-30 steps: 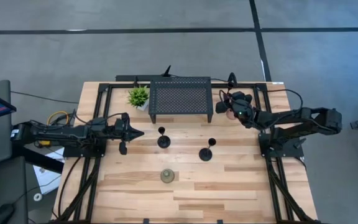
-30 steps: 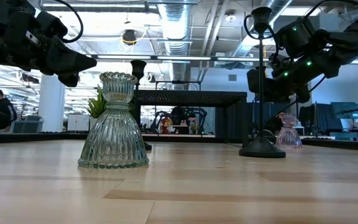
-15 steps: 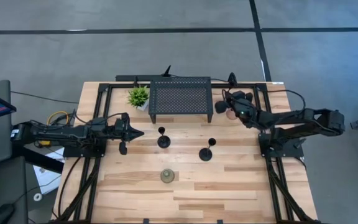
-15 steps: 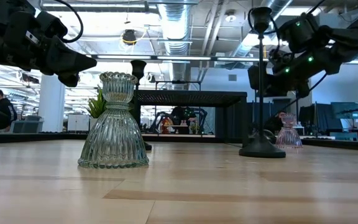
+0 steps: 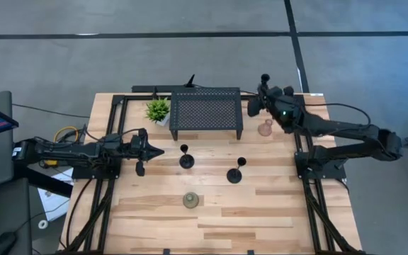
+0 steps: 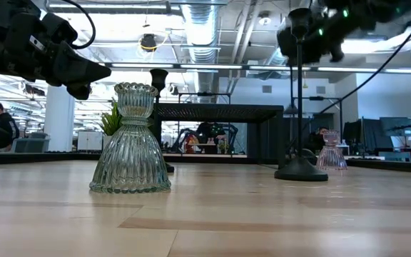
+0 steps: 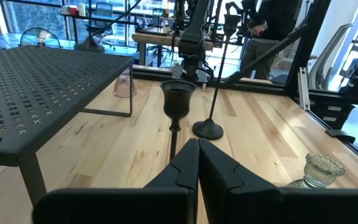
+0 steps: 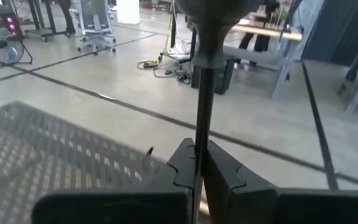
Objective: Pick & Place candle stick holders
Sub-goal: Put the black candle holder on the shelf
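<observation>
The right pincer (image 5: 265, 101) is clamped on a black holder's (image 8: 202, 106) thin stem, lifted just right of the stand (image 5: 205, 112). The pink holder (image 5: 265, 129) sits below it. The left pincer (image 5: 156, 151) idles shut.

My right gripper (image 5: 263, 91) hung raised near the table's far edge, fingers apparently pinched together. My left gripper (image 5: 156, 151) waited mid-left, fingers pressed together.
</observation>
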`<state>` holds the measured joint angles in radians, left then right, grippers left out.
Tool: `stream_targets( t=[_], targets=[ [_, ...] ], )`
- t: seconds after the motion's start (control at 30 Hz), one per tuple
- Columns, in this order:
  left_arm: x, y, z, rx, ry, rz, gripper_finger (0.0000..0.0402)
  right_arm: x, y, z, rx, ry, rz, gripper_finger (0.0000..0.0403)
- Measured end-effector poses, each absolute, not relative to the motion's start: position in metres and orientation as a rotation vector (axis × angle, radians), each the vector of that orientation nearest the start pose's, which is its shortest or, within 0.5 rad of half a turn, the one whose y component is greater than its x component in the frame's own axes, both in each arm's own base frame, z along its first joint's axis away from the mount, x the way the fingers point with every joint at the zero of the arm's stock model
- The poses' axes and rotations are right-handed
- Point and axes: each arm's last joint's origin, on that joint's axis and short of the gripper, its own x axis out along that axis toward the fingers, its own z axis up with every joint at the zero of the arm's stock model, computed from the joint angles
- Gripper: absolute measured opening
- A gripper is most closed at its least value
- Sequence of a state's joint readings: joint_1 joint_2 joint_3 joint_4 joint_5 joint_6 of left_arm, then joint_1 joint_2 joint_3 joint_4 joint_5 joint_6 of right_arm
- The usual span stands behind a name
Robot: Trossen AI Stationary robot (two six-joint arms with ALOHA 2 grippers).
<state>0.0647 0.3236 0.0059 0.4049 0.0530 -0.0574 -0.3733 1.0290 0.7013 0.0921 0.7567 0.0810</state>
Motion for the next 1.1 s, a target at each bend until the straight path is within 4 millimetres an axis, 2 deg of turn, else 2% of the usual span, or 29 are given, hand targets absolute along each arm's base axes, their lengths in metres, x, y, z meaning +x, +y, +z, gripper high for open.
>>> stream_targets(
  t=[0.17,0.3,0.47,0.7,0.83,1.1],
  targets=[
    [0.117,0.006,0.176,-0.052,-0.088,0.010,0.0007,0.211,-0.102,0.329,0.020,0.130,-1.008,0.0001],
    [0.117,0.006,0.176,-0.052,-0.087,0.010,0.0007,0.224,-0.108,0.347,0.032,0.097,-0.912,0.0001],
    [0.117,0.006,0.176,-0.052,-0.087,0.009,0.0007,0.248,-0.123,0.346,0.042,0.136,-0.829,0.0001],
    [0.117,0.006,0.176,-0.052,-0.087,0.010,0.0007,0.276,-0.145,0.337,0.053,0.192,-0.805,0.0000],
    [0.117,0.006,0.176,-0.052,-0.087,0.010,0.0007,0.285,-0.156,0.330,0.069,0.216,-0.788,0.0000],
    [0.117,0.006,0.176,-0.052,-0.087,0.009,0.0007,0.287,-0.173,0.319,0.136,0.228,-0.773,0.0000]
  ],
)
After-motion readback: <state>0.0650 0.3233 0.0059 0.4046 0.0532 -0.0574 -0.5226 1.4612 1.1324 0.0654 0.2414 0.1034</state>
